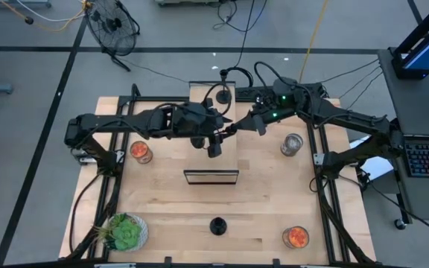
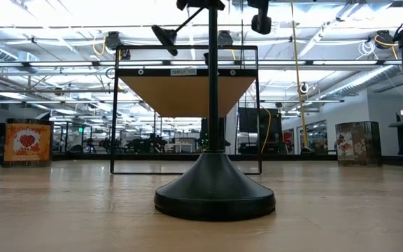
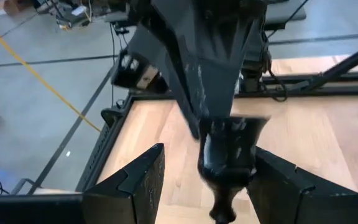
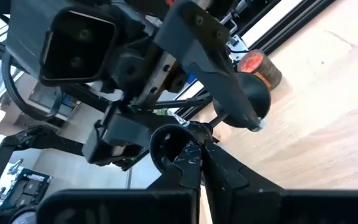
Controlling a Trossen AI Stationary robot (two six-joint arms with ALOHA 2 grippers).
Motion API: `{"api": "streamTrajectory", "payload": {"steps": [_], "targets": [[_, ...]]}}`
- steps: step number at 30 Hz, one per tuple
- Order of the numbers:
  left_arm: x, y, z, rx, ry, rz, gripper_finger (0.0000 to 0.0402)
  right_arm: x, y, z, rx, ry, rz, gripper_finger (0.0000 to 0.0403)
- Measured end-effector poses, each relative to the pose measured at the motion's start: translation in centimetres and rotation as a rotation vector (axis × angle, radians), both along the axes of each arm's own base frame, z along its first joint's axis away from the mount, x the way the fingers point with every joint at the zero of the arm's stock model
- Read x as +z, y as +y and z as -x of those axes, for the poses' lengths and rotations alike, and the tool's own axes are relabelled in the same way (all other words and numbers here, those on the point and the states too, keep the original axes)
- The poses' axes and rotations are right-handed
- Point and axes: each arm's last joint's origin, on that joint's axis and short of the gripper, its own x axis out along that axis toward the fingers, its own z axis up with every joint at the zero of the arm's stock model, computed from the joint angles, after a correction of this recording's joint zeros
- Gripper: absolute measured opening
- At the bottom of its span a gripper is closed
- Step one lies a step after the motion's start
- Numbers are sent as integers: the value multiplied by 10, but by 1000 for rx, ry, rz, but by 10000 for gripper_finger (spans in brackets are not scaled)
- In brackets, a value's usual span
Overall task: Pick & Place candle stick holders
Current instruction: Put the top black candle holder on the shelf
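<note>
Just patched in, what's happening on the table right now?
Both arms meet above the back middle of the table, handing over one black candle stick holder. The right gripper is shut on the rim of its cup. The left gripper has its fingers open on either side of the holder, not touching it. A second candle stick holder stands near the front edge, behind it a small framed stand. Three glass jars and a green plant sit around the table.

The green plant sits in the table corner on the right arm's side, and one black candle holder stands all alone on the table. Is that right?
Not quite. The high view shows the green plant in the table corner on the left arm's side. One black candle holder does stand alone on the table.
</note>
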Motion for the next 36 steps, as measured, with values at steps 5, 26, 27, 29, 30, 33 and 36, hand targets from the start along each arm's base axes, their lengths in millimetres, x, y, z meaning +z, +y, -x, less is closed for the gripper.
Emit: {"api": "streamTrajectory", "payload": {"steps": [5,26,27,29,30,33,36], "targets": [[-4,0,2,1,43,2,184,0,0,0,2,2,-1,0],[-3,14,2,32,-4,160,18,4,1,-1,-3,-42,17,14],[-3,14,2,36,-7,160,18,5,1,-1,-3,-47,19,20],[-3,15,2,42,-8,159,18,5,1,-1,0,-47,18,34],[-3,15,2,50,-6,157,18,5,1,-2,0,-47,18,42],[-5,16,3,84,8,149,18,4,1,-2,-3,-46,18,68],[-6,16,4,100,26,148,18,5,1,-1,-5,-48,20,93]]}}
